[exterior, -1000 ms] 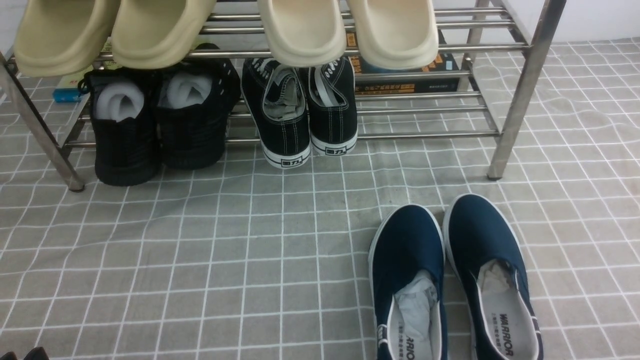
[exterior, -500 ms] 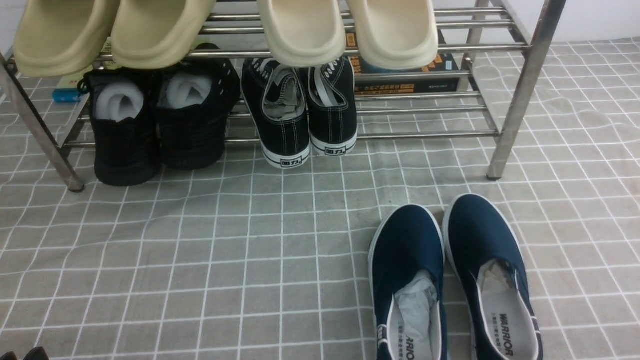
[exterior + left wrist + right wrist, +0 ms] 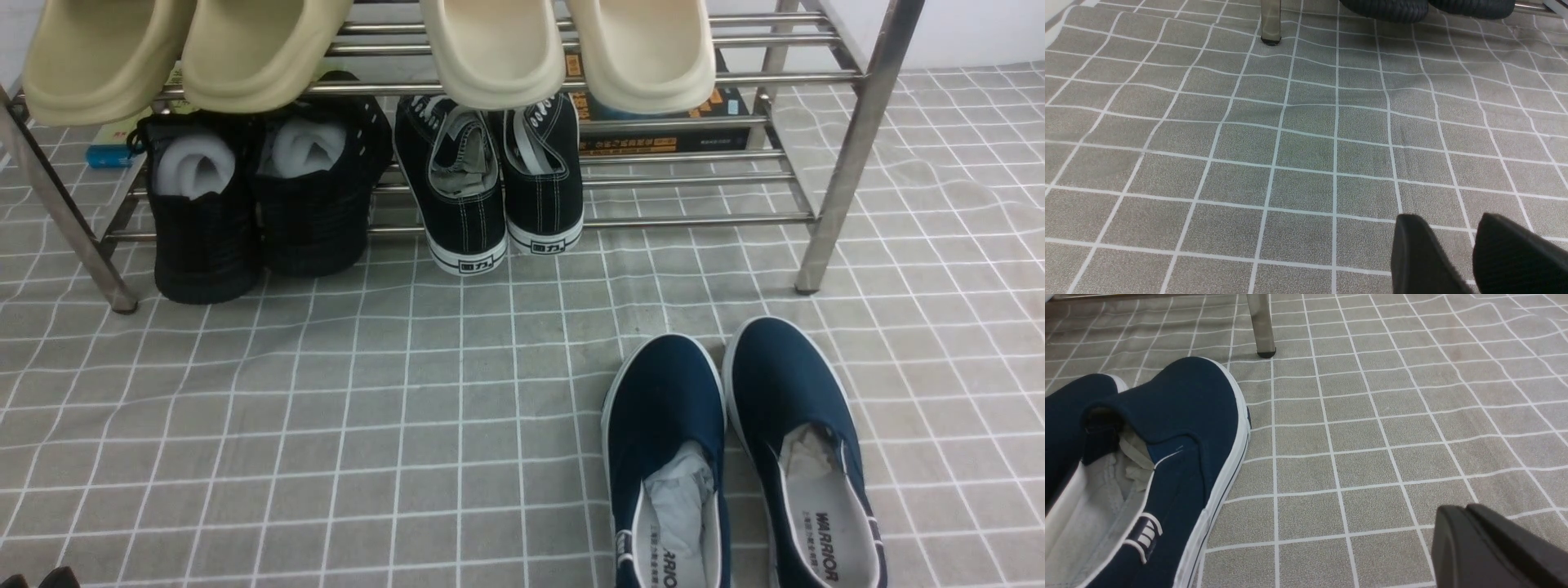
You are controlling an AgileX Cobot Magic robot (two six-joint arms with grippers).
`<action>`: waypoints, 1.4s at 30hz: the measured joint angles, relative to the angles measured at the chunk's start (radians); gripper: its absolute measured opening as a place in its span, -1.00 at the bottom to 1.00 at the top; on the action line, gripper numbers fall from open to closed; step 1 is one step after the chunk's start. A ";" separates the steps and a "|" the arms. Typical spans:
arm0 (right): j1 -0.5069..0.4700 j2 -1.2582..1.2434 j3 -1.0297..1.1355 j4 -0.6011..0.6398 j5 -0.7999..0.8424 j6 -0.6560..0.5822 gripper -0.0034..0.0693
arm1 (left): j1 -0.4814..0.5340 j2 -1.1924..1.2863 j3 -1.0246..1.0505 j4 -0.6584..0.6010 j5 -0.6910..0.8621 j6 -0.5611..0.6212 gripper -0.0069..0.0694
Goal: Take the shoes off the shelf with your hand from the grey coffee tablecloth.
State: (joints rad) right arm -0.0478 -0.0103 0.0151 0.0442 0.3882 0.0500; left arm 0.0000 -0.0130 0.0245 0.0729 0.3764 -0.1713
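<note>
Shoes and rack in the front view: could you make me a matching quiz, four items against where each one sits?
Things:
1. navy blue canvas slip-ons
2. beige foam slippers
3. black canvas sneakers with white soles
4. flat black box with orange print

Places:
A. top tier of the steel tube rack
B. behind the rack's lower bars
C. on the grey checked cloth, in front of the rack
D. lower tier, heels outward

Pairs: 1-C, 2-A, 3-D, 4-B
</note>
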 joint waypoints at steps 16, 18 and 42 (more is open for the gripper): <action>0.000 0.000 0.000 0.000 0.000 0.000 -0.77 | 0.000 0.000 0.000 0.000 0.000 0.000 -0.19; 0.000 0.000 0.000 0.000 0.000 0.000 -0.77 | 0.000 0.000 0.000 0.000 0.000 0.000 -0.19; 0.000 0.000 0.000 0.000 0.000 -0.003 -0.69 | 0.000 0.000 0.000 0.000 0.000 0.000 -0.19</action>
State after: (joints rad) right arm -0.0478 -0.0103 0.0151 0.0446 0.3882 0.0471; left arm 0.0000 -0.0130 0.0245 0.0729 0.3764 -0.1713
